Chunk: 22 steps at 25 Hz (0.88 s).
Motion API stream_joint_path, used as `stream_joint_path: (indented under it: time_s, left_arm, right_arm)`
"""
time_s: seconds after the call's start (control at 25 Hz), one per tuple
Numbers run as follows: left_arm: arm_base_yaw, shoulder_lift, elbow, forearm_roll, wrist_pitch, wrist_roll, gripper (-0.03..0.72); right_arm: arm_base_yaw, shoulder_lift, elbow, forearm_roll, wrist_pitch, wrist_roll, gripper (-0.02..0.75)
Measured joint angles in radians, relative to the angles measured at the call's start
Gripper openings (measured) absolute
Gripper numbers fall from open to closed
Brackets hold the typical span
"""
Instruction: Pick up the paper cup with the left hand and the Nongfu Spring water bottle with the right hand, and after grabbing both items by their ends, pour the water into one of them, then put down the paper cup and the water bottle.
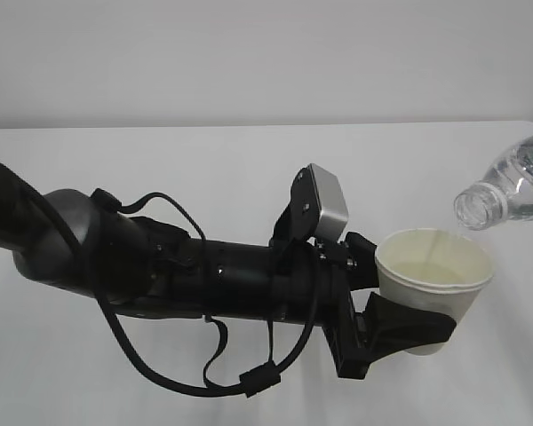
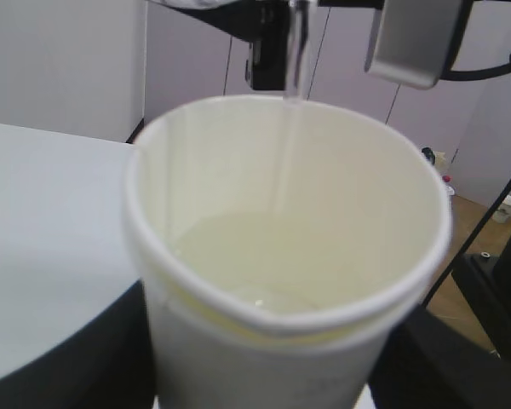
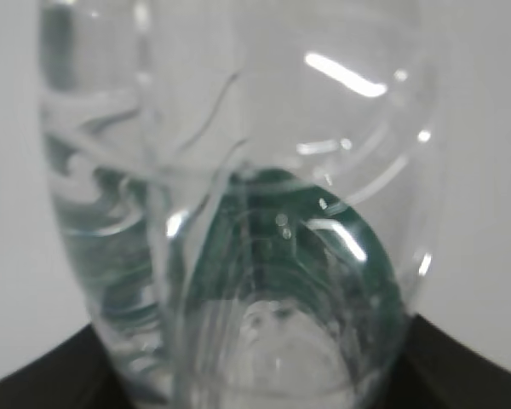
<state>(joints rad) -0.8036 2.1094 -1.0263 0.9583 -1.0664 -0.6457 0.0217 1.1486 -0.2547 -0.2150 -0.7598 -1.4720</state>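
Both items are lifted and pouring is underway: water (image 2: 291, 128) falls from the tilted Nongfu Spring water bottle (image 1: 513, 186) into the paper cup (image 1: 433, 277), pinched by the left hand (image 1: 400, 324). The bottle is clamped by the right hand. Setting down remains. No writing can be read

left hand (image 1: 400, 319): black, tubular | looped black cables | silver-grey wrist box (image 1: 327, 211)
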Motion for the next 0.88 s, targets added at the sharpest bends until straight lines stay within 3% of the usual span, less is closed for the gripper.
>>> stream_joint_path:
  time_s: [0.88]
  left_arm:
    - [0.0,0.0,0.0,0.0,0.0,0.0,0.482]
  right_arm:
    - [0.0,-0.002,-0.002,-0.002,-0.002,0.0,0.447]
